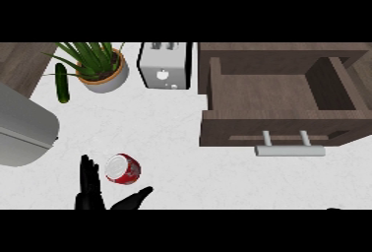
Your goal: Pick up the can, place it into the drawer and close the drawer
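A red can (123, 169) with a silver top stands on the white counter at the lower left. My left hand (91, 189) is open right beside it: straight fingers rise along the can's left side and the thumb points out below and to its right, with the can in the gap between them. The wooden drawer (280, 93) stands pulled out at the right, its inside bare, with a silver bar handle (289, 150) on its front. Only a dark tip of my right hand (333, 208) shows at the lower edge.
A white toaster (166, 65) stands at the back centre. A potted green plant (98, 66) and a cucumber (62, 82) sit at the back left. A large grey metal appliance (23, 128) fills the left edge.
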Available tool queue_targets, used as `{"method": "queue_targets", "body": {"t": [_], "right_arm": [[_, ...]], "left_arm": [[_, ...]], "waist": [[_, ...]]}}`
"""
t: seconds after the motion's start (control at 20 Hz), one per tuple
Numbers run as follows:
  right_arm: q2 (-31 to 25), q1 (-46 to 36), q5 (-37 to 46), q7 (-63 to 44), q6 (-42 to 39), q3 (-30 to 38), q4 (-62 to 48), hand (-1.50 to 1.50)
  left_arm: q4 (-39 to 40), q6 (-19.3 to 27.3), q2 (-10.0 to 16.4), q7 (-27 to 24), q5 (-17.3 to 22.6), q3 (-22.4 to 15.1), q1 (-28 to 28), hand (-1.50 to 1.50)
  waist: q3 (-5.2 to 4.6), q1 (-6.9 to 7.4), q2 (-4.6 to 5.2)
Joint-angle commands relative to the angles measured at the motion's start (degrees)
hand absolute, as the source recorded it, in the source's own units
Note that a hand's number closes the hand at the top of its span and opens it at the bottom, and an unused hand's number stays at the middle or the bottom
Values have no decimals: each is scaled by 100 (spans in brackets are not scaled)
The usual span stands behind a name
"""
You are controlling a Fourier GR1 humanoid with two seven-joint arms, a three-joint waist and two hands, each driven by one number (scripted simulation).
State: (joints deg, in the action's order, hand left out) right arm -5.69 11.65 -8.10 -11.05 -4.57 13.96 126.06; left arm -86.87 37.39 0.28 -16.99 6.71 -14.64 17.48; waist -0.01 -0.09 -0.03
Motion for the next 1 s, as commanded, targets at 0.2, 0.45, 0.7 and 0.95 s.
{"method": "queue_targets", "body": {"t": [0.2, 0.45, 0.7, 0.95], "right_arm": [[289, 208, 340, -131, -59, -239, 431, -150], [188, 73, 164, -19, -198, 108, 115, -150], [115, 15, -47, -582, -164, 184, 586, -150], [75, -401, -18, -252, -209, 278, -130, -150]], "left_arm": [[926, -463, -7, -675, 574, 509, -284, -150], [1674, -125, -28, -1318, 1250, 207, -578, -150], [2810, -849, 8, -1633, 1344, 1062, -1276, -150], [3559, -1037, 123, -1837, 1445, 1273, -2054, -150]], "waist": [[0, 4, -1], [0, 0, 0], [-1, -12, 0], [0, -9, 5]]}}
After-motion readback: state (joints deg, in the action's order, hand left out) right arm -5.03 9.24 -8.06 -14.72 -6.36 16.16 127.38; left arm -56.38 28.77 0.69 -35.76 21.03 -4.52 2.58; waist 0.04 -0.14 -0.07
